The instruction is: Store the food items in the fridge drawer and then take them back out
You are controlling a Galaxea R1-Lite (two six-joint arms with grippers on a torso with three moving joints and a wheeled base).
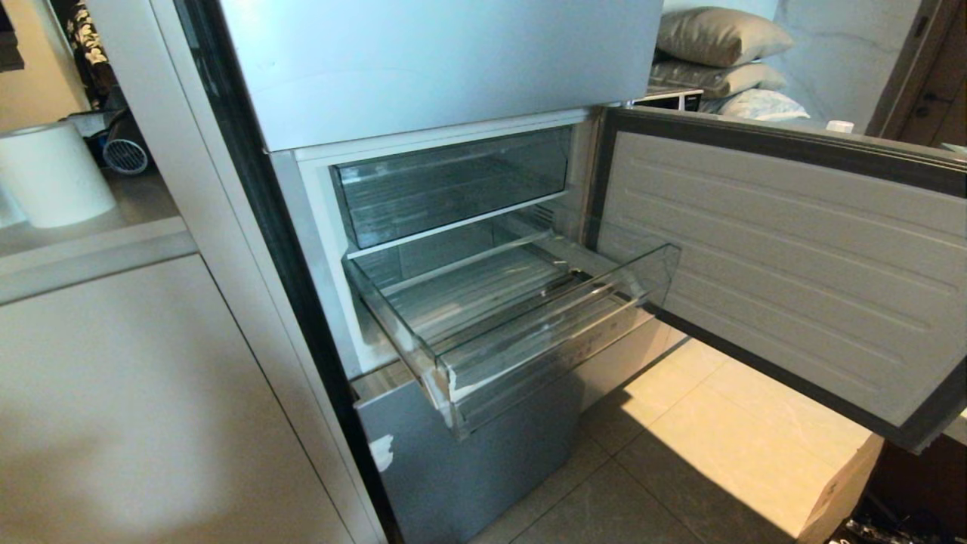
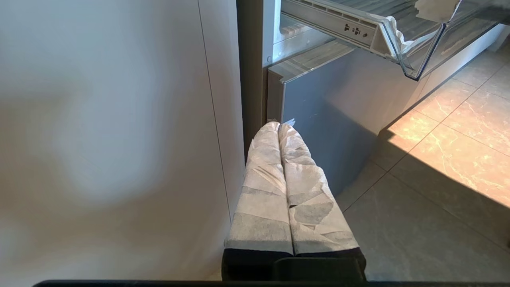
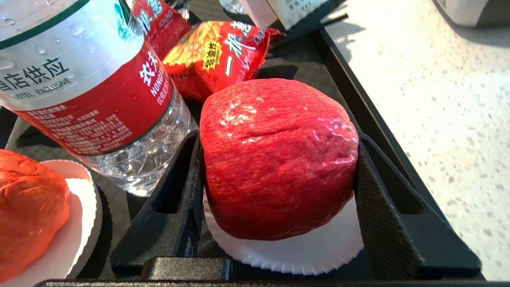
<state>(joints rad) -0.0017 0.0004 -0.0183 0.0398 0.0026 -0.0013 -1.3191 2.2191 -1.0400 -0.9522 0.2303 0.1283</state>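
A round red fruit (image 3: 275, 159) sits on a white paper liner (image 3: 303, 247) in a black tray (image 3: 358, 103). My right gripper (image 3: 277, 137) has a black finger pressed against each side of it. A second, orange-red fruit (image 3: 28, 211) rests on its own liner beside it. The fridge drawer (image 1: 544, 332) is pulled out and holds nothing; its taped corner (image 2: 414, 40) also shows in the left wrist view. My left gripper (image 2: 279, 125) hangs shut low beside the fridge's lower panel, parked. Neither arm shows in the head view.
A water bottle (image 3: 87, 79) and red snack packets (image 3: 219, 52) crowd the tray right by the held fruit. A speckled counter (image 3: 438, 99) lies beyond the tray edge. The fridge door (image 1: 786, 264) stands open on the right, and another clear drawer (image 1: 453, 181) sits above.
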